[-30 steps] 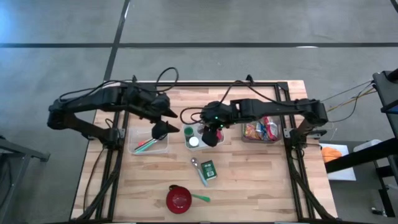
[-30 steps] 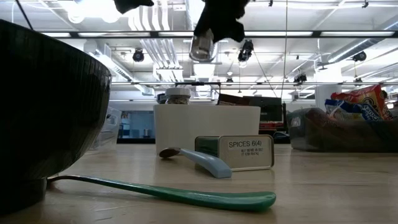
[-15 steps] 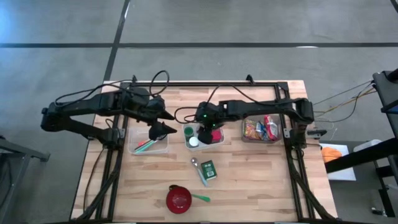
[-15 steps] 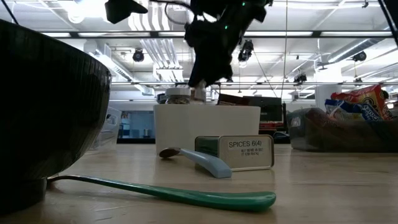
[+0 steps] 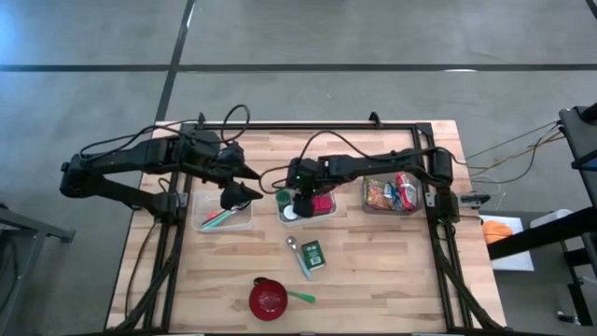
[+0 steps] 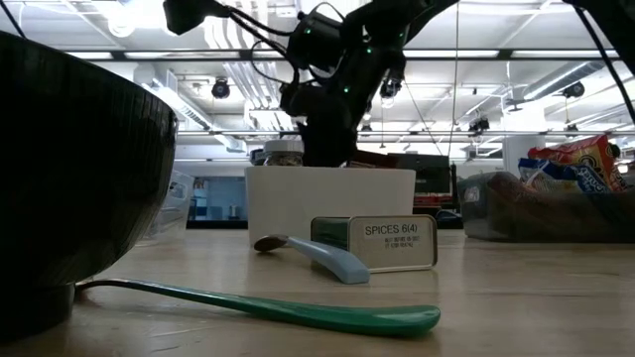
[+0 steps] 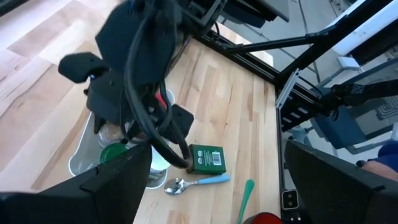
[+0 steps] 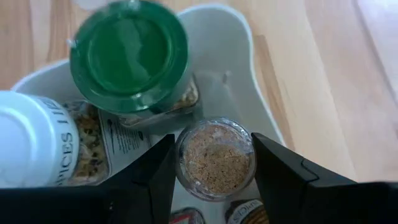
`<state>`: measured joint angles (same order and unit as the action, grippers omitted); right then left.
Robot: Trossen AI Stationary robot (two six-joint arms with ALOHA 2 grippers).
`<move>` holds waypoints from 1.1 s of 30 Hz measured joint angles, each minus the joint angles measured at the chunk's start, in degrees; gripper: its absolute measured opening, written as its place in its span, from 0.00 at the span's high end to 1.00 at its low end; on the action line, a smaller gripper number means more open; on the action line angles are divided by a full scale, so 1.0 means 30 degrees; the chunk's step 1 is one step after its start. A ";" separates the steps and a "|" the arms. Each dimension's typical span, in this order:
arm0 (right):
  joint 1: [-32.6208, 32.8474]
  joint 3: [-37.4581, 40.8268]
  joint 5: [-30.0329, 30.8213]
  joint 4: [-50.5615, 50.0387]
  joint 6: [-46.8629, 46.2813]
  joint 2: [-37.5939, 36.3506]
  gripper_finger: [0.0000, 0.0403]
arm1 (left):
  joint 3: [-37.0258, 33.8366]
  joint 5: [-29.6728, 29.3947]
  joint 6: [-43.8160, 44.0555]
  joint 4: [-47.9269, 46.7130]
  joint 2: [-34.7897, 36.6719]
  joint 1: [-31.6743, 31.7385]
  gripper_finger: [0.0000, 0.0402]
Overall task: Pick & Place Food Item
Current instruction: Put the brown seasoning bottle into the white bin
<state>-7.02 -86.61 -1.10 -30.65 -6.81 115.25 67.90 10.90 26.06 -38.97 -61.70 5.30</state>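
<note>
My right gripper [image 5: 300, 192] is shut on a small glass spice jar [image 8: 214, 158] filled with tan spice. It holds the jar low inside the white bin [image 5: 310, 207] at the table's middle. The bin also holds a green-lidded jar [image 8: 127, 53] and a white-lidded jar [image 8: 28, 146]. In the low view the gripper [image 6: 325, 139] dips behind the bin's wall [image 6: 330, 203], which hides the held jar. My left gripper [image 5: 244, 187] hangs open above the left clear bin [image 5: 222, 217], with nothing between its fingers. My right gripper pinches the spice jar by its round side wall [image 8: 181, 163] between its two fingers [image 8: 149, 177]. The fingers slant down from above. The jar's lower end [image 8: 214, 163] points down into the bin beside the green-lidded jar. Whether it rests on the bin's floor I cannot tell.
A clear bin of snack packets [image 5: 392, 196] stands to the right of the white bin. Nearer the front lie a green spice tin [image 5: 312, 254] and a blue-handled spoon [image 5: 297, 252]. A red bowl [image 5: 269, 299] and a green spoon [image 5: 300, 298] are at the front edge.
My right gripper has come down with the spice jar from well above the white bin into it, shifting a little toward the table's left. It has stayed shut on the jar.
</note>
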 joint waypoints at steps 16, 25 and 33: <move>-0.0133 0.1325 0.0219 0.1669 0.0276 0.0297 0.57 | 0.0000 0.0000 0.0357 0.0070 0.0018 0.0000 0.08; -0.0140 0.1710 0.0415 0.1933 0.0046 0.0297 0.45 | 0.0000 0.0000 0.0489 0.0063 0.0010 0.0000 0.08; -0.0140 0.1763 0.0411 0.1931 0.0337 0.0290 0.43 | 0.0000 0.0000 0.0512 0.0063 0.0003 0.0000 0.08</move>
<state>-7.44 -81.32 0.13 -24.86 -5.80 116.11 67.90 10.90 27.60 -38.79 -61.69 5.30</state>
